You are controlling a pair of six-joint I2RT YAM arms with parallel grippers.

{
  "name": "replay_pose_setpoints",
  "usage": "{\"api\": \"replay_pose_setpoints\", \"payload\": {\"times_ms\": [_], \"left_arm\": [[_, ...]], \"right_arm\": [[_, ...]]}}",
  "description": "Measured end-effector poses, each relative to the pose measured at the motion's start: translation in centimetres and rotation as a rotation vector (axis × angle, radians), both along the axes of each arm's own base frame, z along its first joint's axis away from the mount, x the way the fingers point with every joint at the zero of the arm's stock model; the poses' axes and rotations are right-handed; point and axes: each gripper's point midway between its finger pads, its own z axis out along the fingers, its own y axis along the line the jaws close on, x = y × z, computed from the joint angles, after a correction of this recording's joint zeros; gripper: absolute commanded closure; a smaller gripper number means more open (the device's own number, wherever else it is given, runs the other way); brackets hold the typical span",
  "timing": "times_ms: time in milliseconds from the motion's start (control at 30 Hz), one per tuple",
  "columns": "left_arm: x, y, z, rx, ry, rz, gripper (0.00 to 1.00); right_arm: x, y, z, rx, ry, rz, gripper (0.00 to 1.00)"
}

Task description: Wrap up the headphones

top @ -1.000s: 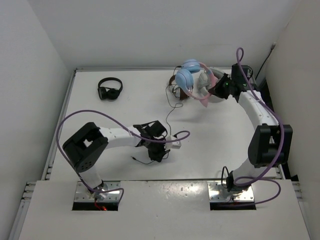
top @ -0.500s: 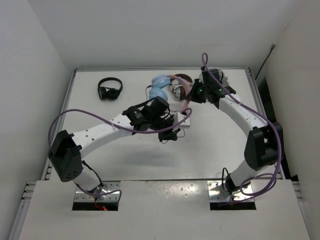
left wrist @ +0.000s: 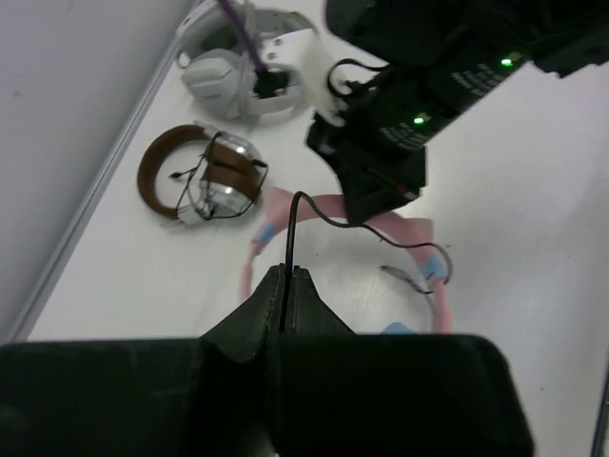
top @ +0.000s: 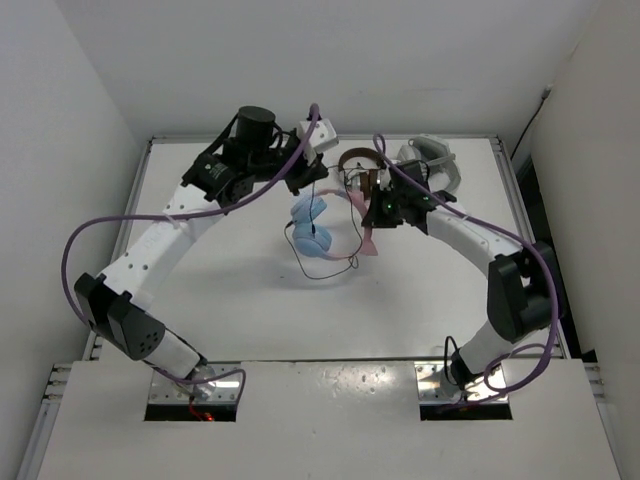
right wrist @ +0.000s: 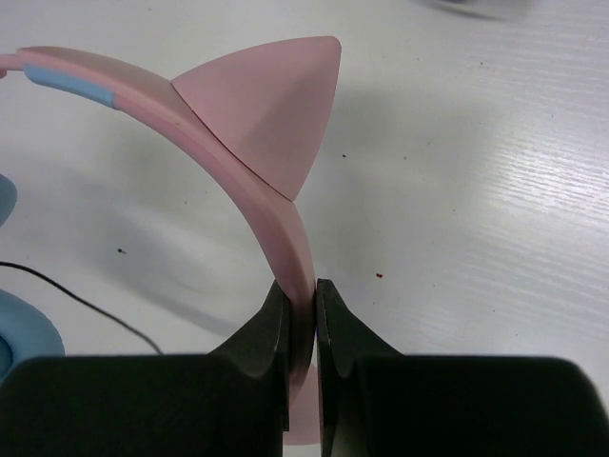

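Note:
The headphones have light blue ear cups (top: 309,226) and a pink headband (top: 364,232) with cat ears, and are held above the table's middle. My right gripper (top: 374,214) is shut on the headband; the right wrist view shows the pink band (right wrist: 285,214) pinched between the jaws (right wrist: 302,307), with a cat ear (right wrist: 271,100) just above. My left gripper (top: 312,178) is behind the headphones at the back and is shut on the thin dark cable (left wrist: 291,228), which runs out from the jaws (left wrist: 285,286). A cable loop (top: 330,262) hangs below the cups.
A brown-and-silver pair (top: 360,172) lies at the back middle, also in the left wrist view (left wrist: 202,177). A grey-white pair (top: 432,160) sits at the back right. The table's raised back edge (top: 470,138) and side walls are close. The black pair is hidden by my left arm.
My left arm has swung from the table's middle to the back, carrying the cable upward. My right gripper has moved the headphones forward and left, away from the back right.

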Motion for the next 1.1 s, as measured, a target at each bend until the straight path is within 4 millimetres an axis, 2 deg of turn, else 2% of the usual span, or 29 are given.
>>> {"api": "replay_pose_setpoints", "payload": {"times_ms": [200, 400, 567, 667, 867, 1000, 1100], "left_arm": [[3.5, 3.7, 0.3, 0.01, -0.027, 0.143, 1.0], [8.6, 8.3, -0.6, 0.014, -0.03, 0.295, 1.0], [12.3, 11.1, -3.6, 0.045, 0.018, 0.385, 1.0], [13.6, 12.3, -5.4, 0.064, 0.044, 0.427, 1.0], [15.9, 14.9, -7.5, 0.085, 0.047, 0.517, 1.0], [16.8, 16.9, -10.6, 0.119, 0.091, 0.573, 1.0], [16.4, 17.7, -13.6, 0.156, 0.141, 0.593, 1.0]], "right_arm": [[-1.5, 0.0, -1.3, -0.033, 0.002, 0.077, 1.0], [-2.4, 0.4, -0.6, -0.047, -0.032, 0.125, 1.0], [-2.9, 1.1, 0.2, -0.022, -0.047, 0.176, 1.0], [-3.3, 1.5, 0.3, -0.006, -0.043, 0.205, 1.0], [-4.4, 2.6, 0.7, 0.05, -0.023, 0.27, 1.0], [-4.8, 3.2, 1.4, 0.1, -0.008, 0.304, 1.0], [-4.6, 3.6, 2.7, 0.143, -0.013, 0.319, 1.0]]}}
